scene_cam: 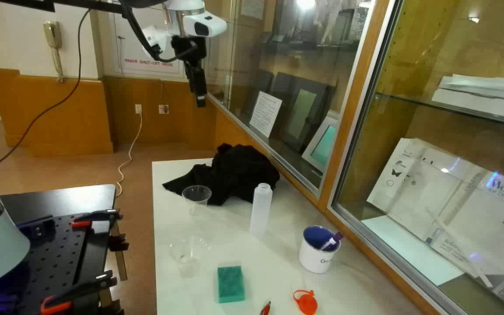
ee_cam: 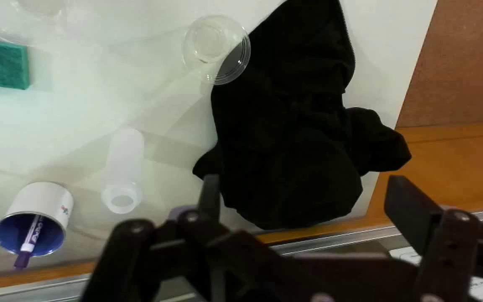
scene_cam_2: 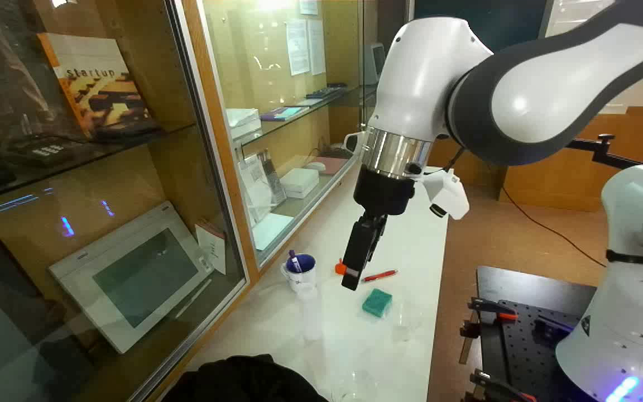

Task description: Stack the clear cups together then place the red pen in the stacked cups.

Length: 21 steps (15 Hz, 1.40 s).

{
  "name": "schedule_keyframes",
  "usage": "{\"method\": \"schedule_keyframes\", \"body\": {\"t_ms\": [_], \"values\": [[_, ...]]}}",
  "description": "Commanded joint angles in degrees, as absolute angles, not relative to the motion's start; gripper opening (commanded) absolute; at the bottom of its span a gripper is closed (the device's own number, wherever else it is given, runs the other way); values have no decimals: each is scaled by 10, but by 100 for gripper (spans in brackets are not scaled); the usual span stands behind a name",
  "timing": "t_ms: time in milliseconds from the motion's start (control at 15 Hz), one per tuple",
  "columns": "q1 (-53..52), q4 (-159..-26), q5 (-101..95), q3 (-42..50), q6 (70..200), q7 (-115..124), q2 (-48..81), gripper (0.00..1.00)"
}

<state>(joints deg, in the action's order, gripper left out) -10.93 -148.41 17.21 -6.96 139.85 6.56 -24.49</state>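
Two clear cups stand apart and upright on the white table. The far cup (scene_cam: 197,199) is beside the black cloth; in the wrist view this cup (ee_cam: 208,44) overlaps the cloth's edge. The near cup (scene_cam: 186,253) is by the green sponge and partly cut off in the wrist view (ee_cam: 27,16). The red pen (scene_cam_2: 380,275) lies on the table past the sponge; its tip shows in an exterior view (scene_cam: 265,308), and it is out of the wrist view. My gripper (ee_cam: 306,191) is open and empty, high above the table; it also shows in both exterior views (scene_cam: 201,101) (scene_cam_2: 350,279).
Black cloth (scene_cam: 243,173) lies at one table end. A whitish bottle (scene_cam: 261,210), a blue-and-white mug (scene_cam: 316,259) holding a purple marker, the green sponge (scene_cam: 230,284) and a red-orange object (scene_cam: 307,302) stand on the table. A glass display case (scene_cam: 295,144) borders one long side.
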Motion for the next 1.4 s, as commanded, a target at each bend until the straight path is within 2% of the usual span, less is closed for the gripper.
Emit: {"method": "schedule_keyframes", "body": {"t_ms": [0,600,1333], "values": [[-109,-1483,171,-69,1397,66,-245,100],[-90,-1487,171,-61,1418,73,-209,100],[-58,-1506,168,-42,1553,74,-16,100]]}}
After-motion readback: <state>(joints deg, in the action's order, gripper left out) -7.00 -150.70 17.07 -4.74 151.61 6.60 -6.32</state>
